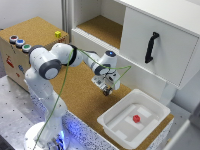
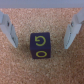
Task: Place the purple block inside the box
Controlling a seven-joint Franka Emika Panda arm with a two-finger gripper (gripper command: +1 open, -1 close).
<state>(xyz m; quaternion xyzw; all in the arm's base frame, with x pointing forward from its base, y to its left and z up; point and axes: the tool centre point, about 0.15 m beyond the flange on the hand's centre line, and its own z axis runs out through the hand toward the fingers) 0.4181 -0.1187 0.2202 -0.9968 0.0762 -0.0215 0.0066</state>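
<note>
Since nothing is held yet, the risks below are judgements from how things lie now.

Gripper: the gripper stands wide, a finger on each side of the block, neither touching it; in the exterior view it hangs low over the cork top.

Block: dark purple cube on the cork, between the fingers but nearer their tips than their roots; the exterior view does not show it, the gripper hides it.

Box: white tray at the near corner of the cork, towards the exterior view's right, well apart from the gripper; a small red thing already lies inside.

Risk, grasp: closing too high would likely pinch only the cube's upper edge, so it could tip or squirt out.

Risk, twist: the cube looks a little turned against the fingers, so closing may spin it before it seats.

Risk, release: a drop from height might bounce the cube off the red thing or onto the wide rim.

Risk, cable: the green cable loops near the wrist and could snag on the swing.

Writing: a yellow "G" on the cube's top face; no brand legible anywhere else.
</note>
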